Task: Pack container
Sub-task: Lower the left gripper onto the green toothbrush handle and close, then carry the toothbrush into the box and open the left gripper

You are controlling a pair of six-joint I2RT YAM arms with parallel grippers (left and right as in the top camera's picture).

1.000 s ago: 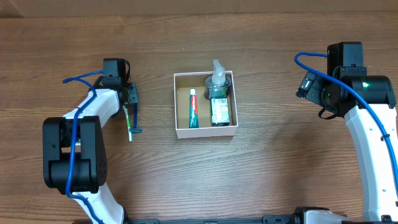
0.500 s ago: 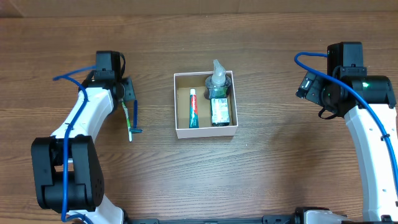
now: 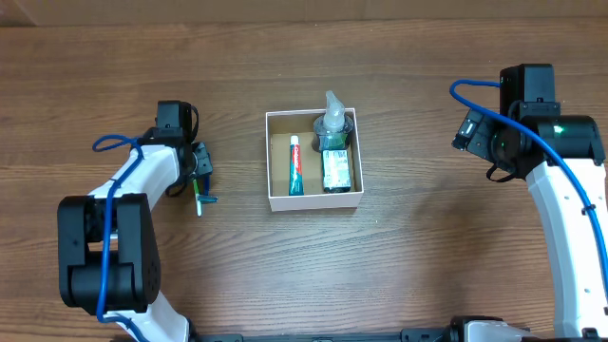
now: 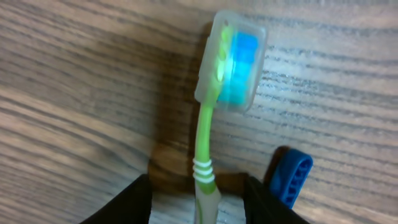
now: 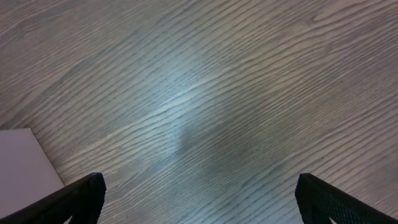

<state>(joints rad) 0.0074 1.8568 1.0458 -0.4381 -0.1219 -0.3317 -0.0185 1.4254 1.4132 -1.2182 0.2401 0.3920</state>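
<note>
The container (image 3: 276, 160), a white-walled box with a brown floor, sits mid-table. It holds a toothpaste tube (image 3: 294, 165) and a pump bottle (image 3: 334, 144). A green toothbrush (image 3: 198, 197) lies on the table left of the box. In the left wrist view its handle (image 4: 204, 152) ends in a clear-capped blue head (image 4: 232, 62). My left gripper (image 3: 198, 173) (image 4: 198, 210) is open and low over the brush, one finger on each side of the handle with gaps. My right gripper (image 3: 467, 133) (image 5: 199, 202) is open and empty, far right.
A small blue piece (image 3: 210, 199) lies just right of the toothbrush, and it shows beside my right finger in the left wrist view (image 4: 291, 177). A white patch (image 5: 22, 168) shows at the lower left of the right wrist view, over bare wood.
My left gripper swung back a little, then came forward along the toothbrush and now straddles its handle. The toothbrush, the box and the right arm have not moved.
</note>
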